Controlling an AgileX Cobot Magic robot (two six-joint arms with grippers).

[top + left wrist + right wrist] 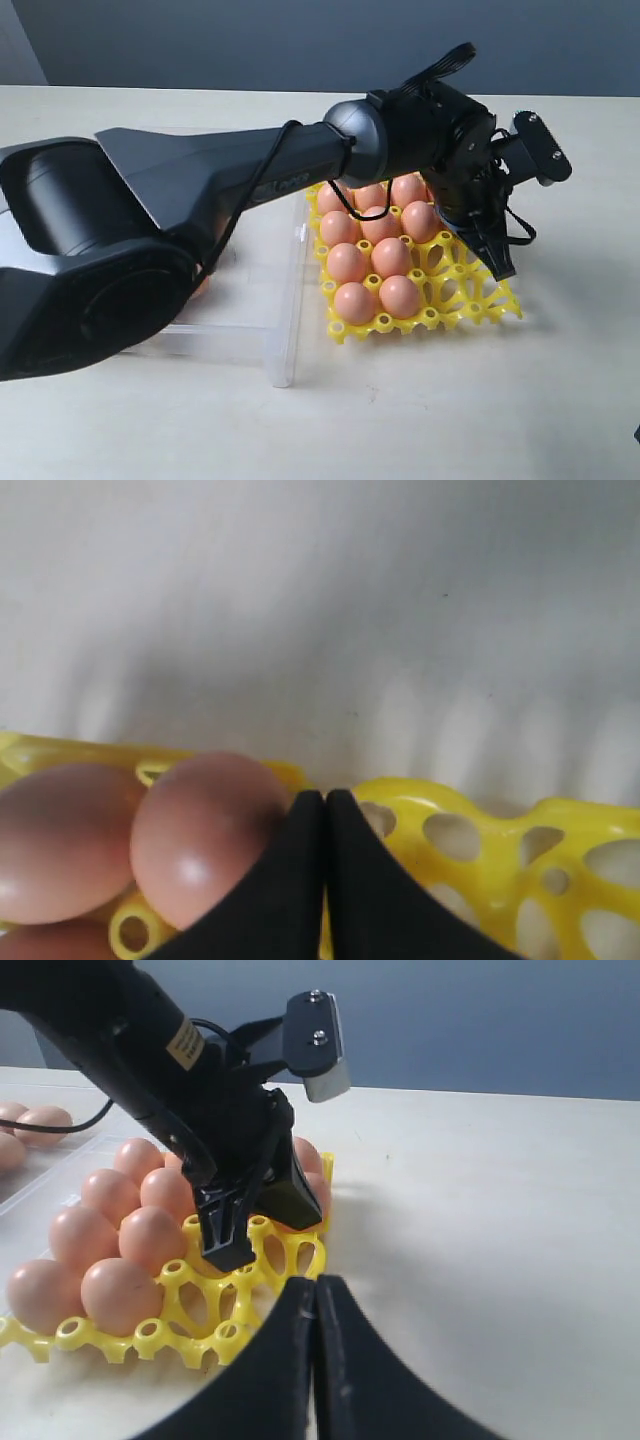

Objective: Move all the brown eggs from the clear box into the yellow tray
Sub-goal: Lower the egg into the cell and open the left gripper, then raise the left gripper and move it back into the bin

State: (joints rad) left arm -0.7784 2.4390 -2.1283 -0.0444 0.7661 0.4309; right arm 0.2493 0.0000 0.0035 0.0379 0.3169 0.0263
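Note:
The yellow tray (470, 295) lies right of the clear box (285, 335) and holds several brown eggs (372, 258) in its left and middle cups; its front right cups stand bare. My left gripper (503, 264) reaches across and points down over those right cups, shut with nothing in it. In the left wrist view its fingertips (325, 798) sit just beside one egg (205, 835) at the tray (470, 840). My right gripper (315, 1285) is shut and holds nothing, well above the table near the tray's corner (215, 1335). At least three more eggs (40, 1120) show in the box.
The left arm's dark body (200, 190) covers most of the clear box in the exterior view. Pale table top (480, 400) lies in front of and to the right of the tray.

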